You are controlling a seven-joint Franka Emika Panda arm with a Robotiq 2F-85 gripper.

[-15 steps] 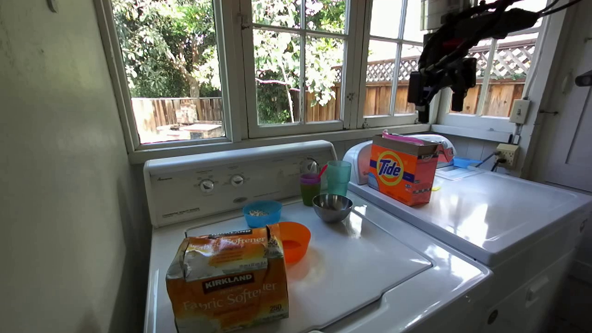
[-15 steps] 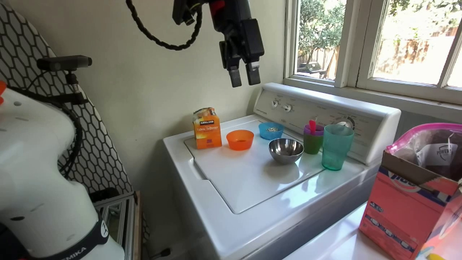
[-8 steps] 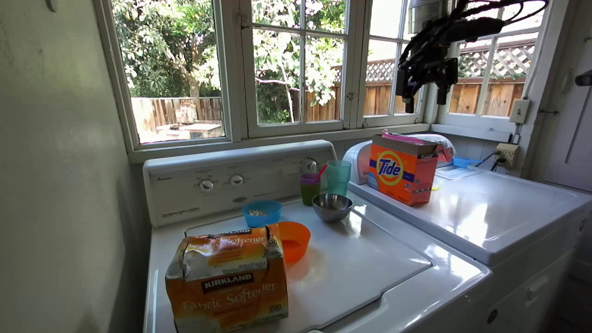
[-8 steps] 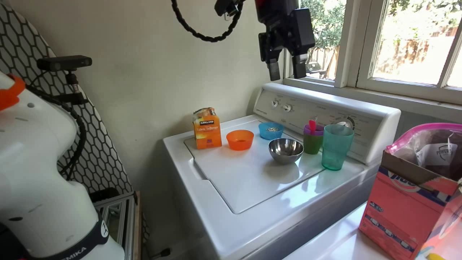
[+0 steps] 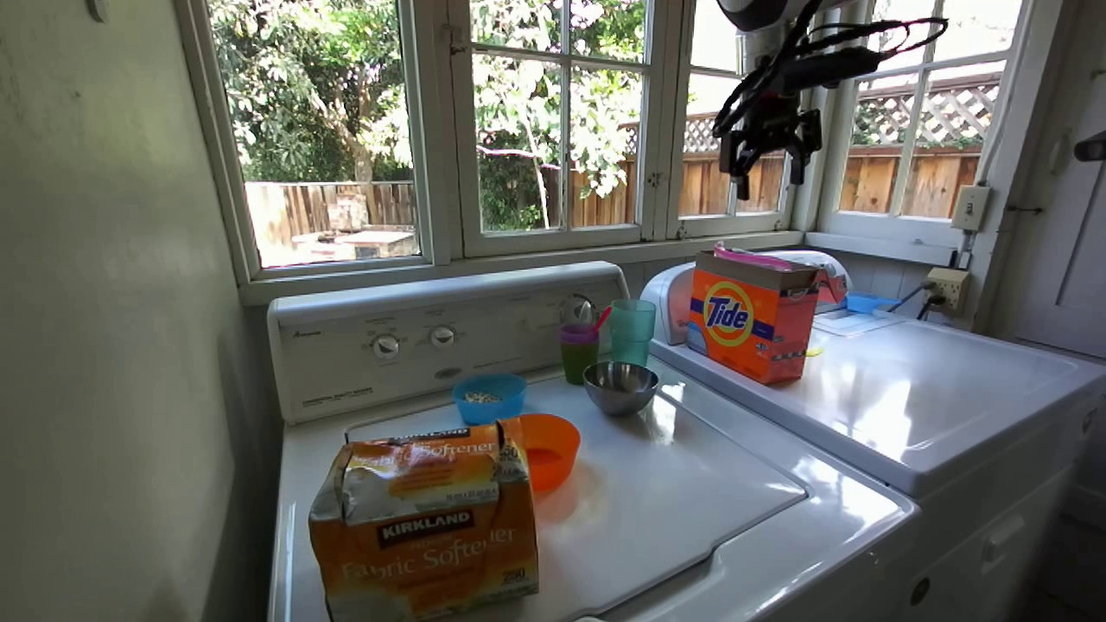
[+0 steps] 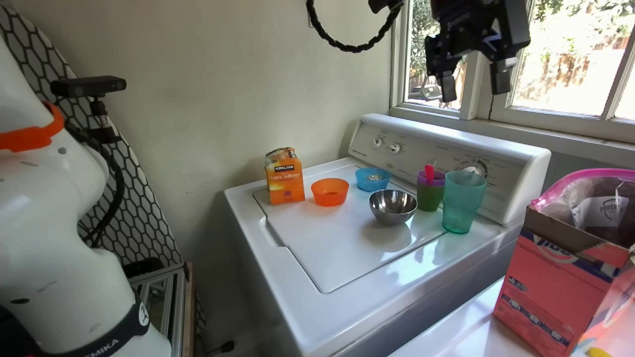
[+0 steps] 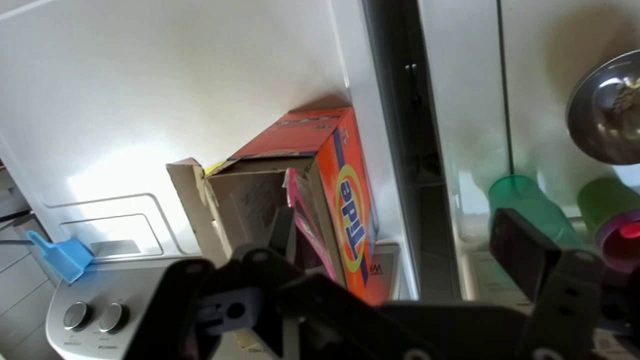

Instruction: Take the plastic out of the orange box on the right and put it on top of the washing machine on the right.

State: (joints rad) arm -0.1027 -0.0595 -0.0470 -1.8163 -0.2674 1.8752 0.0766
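The orange Tide box stands upright with its top open on the right-hand washing machine. The box also shows in an exterior view and in the wrist view. A clear plastic bag with a pink edge sits inside it, its rim sticking up above the box. The pink edge also shows in the wrist view. The bag's lower part is hidden by the box. My gripper is open with nothing between its fingers. It hangs well above the box in both exterior views.
The left machine bears a teal cup, a green and purple cup, a metal bowl, blue and orange bowls, and a softener box. A blue scoop lies behind the Tide box. Windows stand behind.
My gripper has moved closer to above the Tide box, rightward in an exterior view. It has turned a little, and the gap between its fingers looks wider there. The box and bag have not moved.
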